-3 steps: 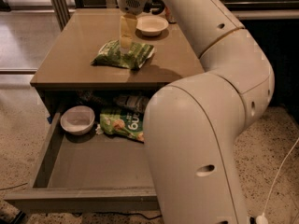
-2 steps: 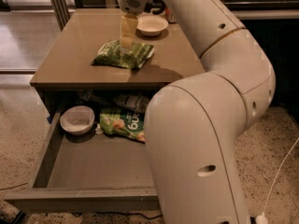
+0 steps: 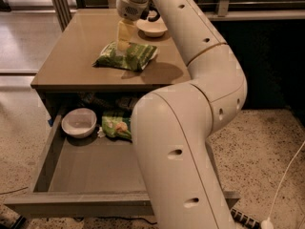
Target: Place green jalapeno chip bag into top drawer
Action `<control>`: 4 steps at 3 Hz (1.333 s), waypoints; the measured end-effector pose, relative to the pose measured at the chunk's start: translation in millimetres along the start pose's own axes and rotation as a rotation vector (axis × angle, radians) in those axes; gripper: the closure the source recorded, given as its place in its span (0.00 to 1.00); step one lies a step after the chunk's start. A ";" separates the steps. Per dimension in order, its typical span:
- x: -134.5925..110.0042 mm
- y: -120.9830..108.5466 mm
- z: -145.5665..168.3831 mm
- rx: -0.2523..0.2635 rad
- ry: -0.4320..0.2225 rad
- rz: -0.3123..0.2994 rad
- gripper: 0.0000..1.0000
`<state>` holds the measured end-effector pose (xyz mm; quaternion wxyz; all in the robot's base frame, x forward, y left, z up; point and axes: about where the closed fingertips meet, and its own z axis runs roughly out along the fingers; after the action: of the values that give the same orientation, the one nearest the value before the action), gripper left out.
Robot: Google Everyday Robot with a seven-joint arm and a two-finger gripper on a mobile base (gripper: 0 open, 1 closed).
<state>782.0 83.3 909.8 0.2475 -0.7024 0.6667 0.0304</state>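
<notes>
View: camera view, looking down at the cabinet from its front, with the arm filling the right half.
Cabinet (image 3: 71, 61): taupe, its flat top in the upper left of the frame.
Bag (image 3: 131, 57): dark green and crinkled, lying flat on the cabinet top, about at the top's centre. It is outside the drawer.
Gripper (image 3: 123, 46): pale yellow, hanging down at a slant from the wrist at 12 o'clock of the bag, with its tip on or just above the bag's upper left part. I cannot tell which.
Gripper state: cannot tell whether it is apart or together. No clamp on the bag shows.
Arm (image 3: 190, 109): cream-coloured, rising from the lower middle of the frame, bending at 3 o'clock and reaching back to 12 o'clock over the cabinet.
Top bowl (image 3: 152, 28): white and shallow, on the cabinet top at 1 o'clock of the bag, apart from it.
Drawer (image 3: 90, 168): pulled open under the cabinet top, toward 6 o'clock of the frame. Its front part is bare, and its right side is hidden behind the arm.
Drawer bowl (image 3: 79, 122): white, at the drawer's back left, about 11 o'clock of the drawer's middle.
Pale bag (image 3: 116, 126): lighter green, just beside the drawer bowl at its 3 o'clock, its right end hidden by the arm.
Floor (image 3: 267, 142): speckled, at 3 to 5 o'clock of the frame.
Cable (image 3: 288, 173): white, running across the floor at 4 o'clock.
</notes>
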 end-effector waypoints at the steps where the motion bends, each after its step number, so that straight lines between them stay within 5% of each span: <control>1: 0.0 0.0 0.1 0.000 0.000 0.000 0.00; 3: -6.4 8.6 54.3 -0.074 -0.023 -0.012 0.00; 4: -6.3 8.6 54.4 -0.074 -0.023 -0.012 0.00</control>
<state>788.8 110.3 861.9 0.2292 -0.7146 0.6581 0.0614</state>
